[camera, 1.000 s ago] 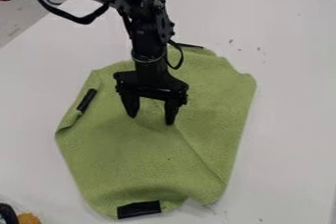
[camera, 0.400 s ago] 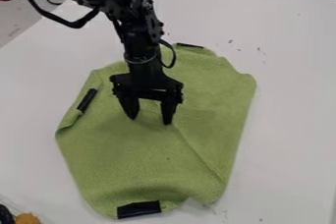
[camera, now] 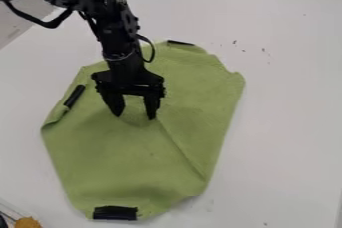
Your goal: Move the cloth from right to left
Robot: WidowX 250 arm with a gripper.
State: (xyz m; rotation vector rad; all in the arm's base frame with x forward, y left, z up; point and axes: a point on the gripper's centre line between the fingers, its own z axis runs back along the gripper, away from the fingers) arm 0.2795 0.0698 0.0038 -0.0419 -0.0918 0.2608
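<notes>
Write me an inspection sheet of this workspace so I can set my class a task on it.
Surface: white tabletop, dark specks toward the upper right.
Job's things: green cloth, creased, left edge partly folded, three black strips along its edges.
Clutter: orange item at the lower-left corner.
Gripper: over the cloth, fingers apart, pointing down.
Cables: black cable looping beside the arm.
Surroundings: grey floor at upper left.

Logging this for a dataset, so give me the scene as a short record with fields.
cloth: light-green cloth, spread out, left edge partly folded
strips on cloth: black strips at its left edge, far edge and near edge
gripper: black two-finger gripper, over the cloth
jaws: apart, tips down at the cloth
surface: white tabletop
near left corner: small orange object
</notes>
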